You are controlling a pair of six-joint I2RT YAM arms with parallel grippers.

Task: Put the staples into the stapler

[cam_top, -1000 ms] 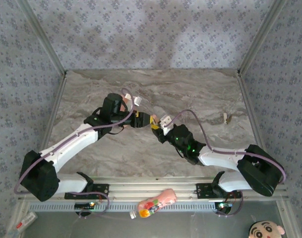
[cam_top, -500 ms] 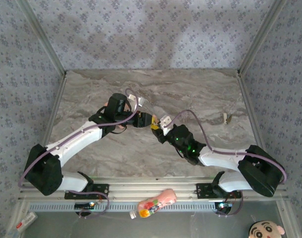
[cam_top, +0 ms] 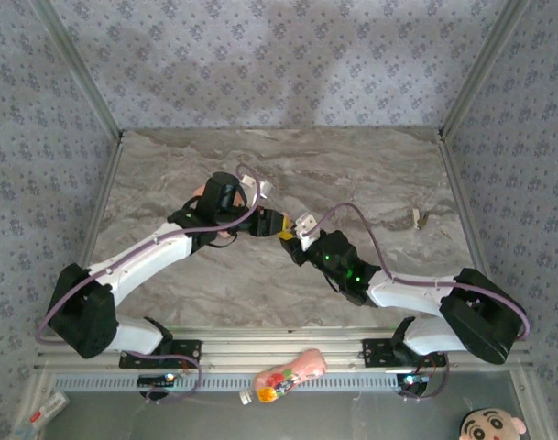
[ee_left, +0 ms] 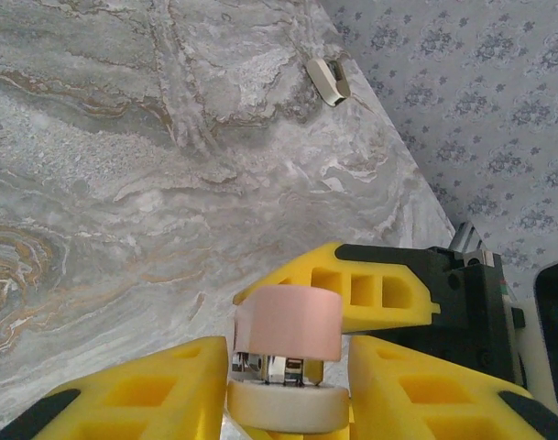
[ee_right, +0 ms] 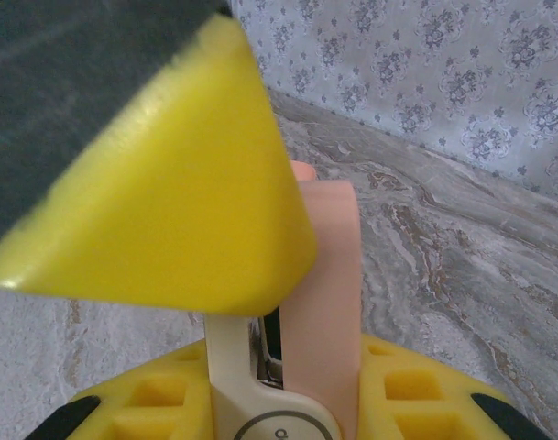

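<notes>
The left gripper (cam_top: pixel 272 223) and right gripper (cam_top: pixel 289 239) meet tip to tip over the middle of the marbled table (cam_top: pixel 379 165); each is closed on the stapler (ee_left: pixel 286 328). The pink-and-white stapler sits pinched between their yellow fingers (ee_left: pixel 150 394).

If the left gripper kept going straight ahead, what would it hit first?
Most likely the right gripper: one of its yellow fingers sits just beyond the stapler that the left gripper holds. Exact depth is unclear.
</notes>
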